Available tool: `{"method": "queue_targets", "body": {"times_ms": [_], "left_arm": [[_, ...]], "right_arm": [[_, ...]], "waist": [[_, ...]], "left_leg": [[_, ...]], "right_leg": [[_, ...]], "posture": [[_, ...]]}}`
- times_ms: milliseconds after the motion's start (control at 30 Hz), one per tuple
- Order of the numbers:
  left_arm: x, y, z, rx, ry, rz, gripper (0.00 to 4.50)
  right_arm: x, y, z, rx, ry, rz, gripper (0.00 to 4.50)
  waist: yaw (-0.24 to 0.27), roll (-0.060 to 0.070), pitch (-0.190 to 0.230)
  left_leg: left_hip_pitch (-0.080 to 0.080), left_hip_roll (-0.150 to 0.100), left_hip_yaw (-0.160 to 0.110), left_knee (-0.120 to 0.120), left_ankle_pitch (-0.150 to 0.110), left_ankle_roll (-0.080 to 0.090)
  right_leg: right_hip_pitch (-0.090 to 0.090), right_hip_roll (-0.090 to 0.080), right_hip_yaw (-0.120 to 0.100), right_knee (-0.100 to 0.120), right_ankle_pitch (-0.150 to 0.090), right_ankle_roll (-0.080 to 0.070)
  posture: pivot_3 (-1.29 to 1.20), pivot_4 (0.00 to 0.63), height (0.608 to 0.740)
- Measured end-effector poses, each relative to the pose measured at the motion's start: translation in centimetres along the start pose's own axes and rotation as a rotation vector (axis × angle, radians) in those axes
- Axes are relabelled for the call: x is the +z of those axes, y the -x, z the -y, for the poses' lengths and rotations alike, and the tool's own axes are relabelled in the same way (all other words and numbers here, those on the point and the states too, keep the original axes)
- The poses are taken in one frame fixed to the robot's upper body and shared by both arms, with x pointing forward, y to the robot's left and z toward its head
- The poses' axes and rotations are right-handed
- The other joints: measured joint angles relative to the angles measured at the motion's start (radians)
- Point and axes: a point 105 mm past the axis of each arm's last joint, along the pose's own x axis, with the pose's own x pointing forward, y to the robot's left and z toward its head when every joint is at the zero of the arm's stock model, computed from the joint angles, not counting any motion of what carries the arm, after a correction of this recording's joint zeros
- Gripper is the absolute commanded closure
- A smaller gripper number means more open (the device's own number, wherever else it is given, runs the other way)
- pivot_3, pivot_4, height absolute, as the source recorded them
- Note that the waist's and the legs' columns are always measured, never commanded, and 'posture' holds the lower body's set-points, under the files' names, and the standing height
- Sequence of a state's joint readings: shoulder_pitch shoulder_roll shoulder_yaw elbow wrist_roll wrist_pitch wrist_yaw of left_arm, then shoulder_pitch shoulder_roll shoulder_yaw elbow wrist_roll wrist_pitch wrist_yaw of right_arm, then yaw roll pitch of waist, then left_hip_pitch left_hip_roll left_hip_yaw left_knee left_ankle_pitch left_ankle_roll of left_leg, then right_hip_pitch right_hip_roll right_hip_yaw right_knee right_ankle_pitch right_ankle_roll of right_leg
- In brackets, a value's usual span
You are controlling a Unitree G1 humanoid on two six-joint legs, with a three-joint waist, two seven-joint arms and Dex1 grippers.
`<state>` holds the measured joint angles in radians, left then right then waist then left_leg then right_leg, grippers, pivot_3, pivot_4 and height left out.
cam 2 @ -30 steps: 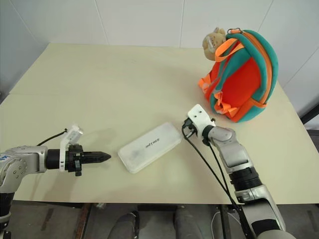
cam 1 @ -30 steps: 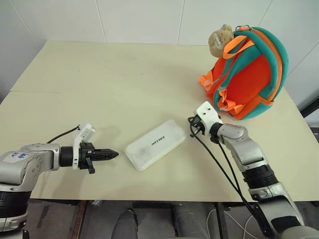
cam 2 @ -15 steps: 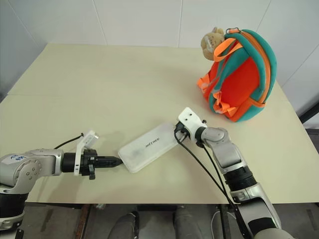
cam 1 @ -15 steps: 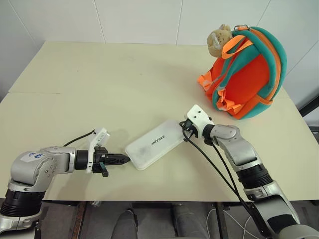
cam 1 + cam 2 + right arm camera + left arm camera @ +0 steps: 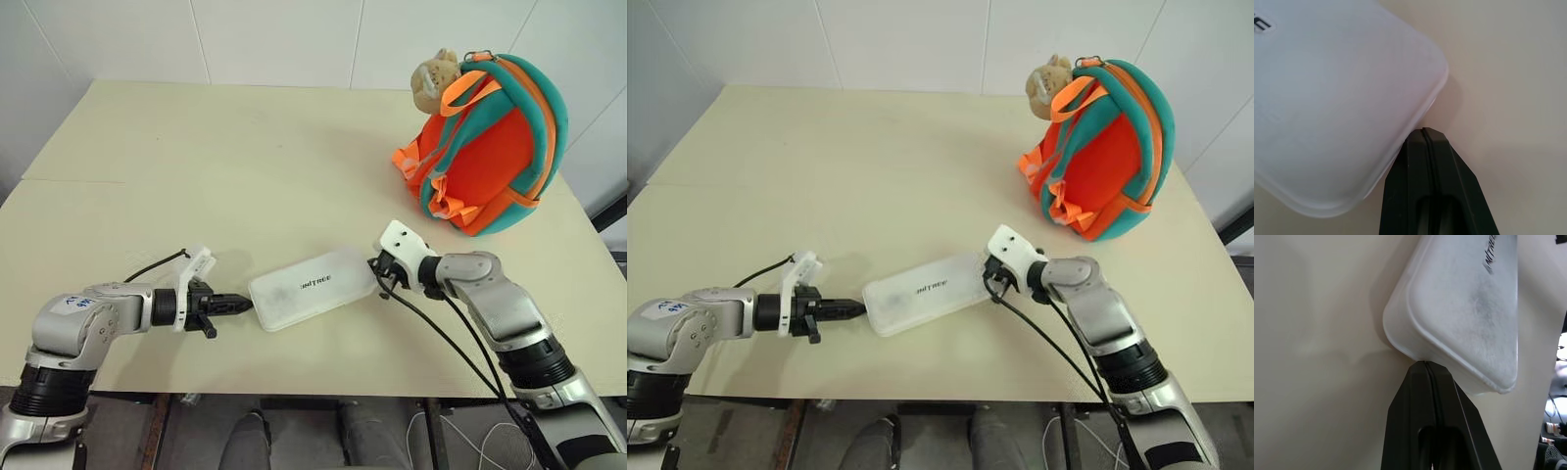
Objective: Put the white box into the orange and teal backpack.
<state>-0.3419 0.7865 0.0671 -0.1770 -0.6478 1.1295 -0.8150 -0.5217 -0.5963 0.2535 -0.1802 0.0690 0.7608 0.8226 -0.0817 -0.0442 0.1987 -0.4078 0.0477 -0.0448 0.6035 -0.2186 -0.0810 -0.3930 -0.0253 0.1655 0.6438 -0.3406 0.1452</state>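
The white box (image 5: 312,287) lies flat on the table near its front edge, with dark lettering on top. My left gripper (image 5: 245,303) is shut, and its tip (image 5: 1424,363) touches the box's left end. On the other side, the shut right gripper (image 5: 1425,131) presses its tip against the box's right end; in the eye views it sits under its white wrist mount (image 5: 404,242). The box is pinched between the two tips. The orange and teal backpack (image 5: 490,147) stands upright at the far right, a tan plush toy (image 5: 431,78) at its top.
The beige table (image 5: 245,147) stretches wide and bare behind and left of the box. Black cables (image 5: 441,328) trail from my right wrist over the front edge. A white wall runs behind the table.
My left gripper has moved right until its tip met the box's left end. My right gripper came onto the right end and drew nearer, swinging the box to lie more level across the table.
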Motion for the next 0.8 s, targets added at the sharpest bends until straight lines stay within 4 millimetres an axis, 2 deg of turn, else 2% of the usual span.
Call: {"method": "queue_targets", "body": {"times_ms": [267, 467, 800], "left_arm": [[1.0, -0.1, -1.1, 0.033, -0.037, 0.018, 4.48], [1.5, -0.4, -1.1, 0.033, -0.065, 0.009, 4.48], [1.1, -0.6, -0.4, -0.019, -0.065, -0.04, 4.48]], "right_arm": [[-1.0, 1.9, -2.3, 0.131, -0.044, -0.06, 4.5], [-1.4, 2.9, -3.7, 0.204, -0.073, -0.09, 4.5], [-1.8, 3.5, -3.5, 0.197, -0.086, -0.109, 4.5]], "waist": [[0.002, 0.0, 0.0], [0.002, 0.0, 0.0], [0.001, -0.001, 0.0]], "left_leg": [[0.0, 0.0, 0.0, 0.0, 0.0, 0.0], [-0.001, 0.0, 0.0, 0.0, 0.0, 0.0], [-0.001, 0.0, 0.0, 0.0, -0.001, 0.0]], "right_leg": [[0.0, 0.0, 0.0, -0.001, 0.0, 0.0], [0.0, 0.0, 0.0, -0.001, 0.0, 0.0], [0.0, 0.0, 0.0, -0.002, 0.0, 0.0]], "posture": [[0.0, 0.15, 0.74], [0.0, 0.15, 0.74], [0.0, 0.15, 0.74]]}}
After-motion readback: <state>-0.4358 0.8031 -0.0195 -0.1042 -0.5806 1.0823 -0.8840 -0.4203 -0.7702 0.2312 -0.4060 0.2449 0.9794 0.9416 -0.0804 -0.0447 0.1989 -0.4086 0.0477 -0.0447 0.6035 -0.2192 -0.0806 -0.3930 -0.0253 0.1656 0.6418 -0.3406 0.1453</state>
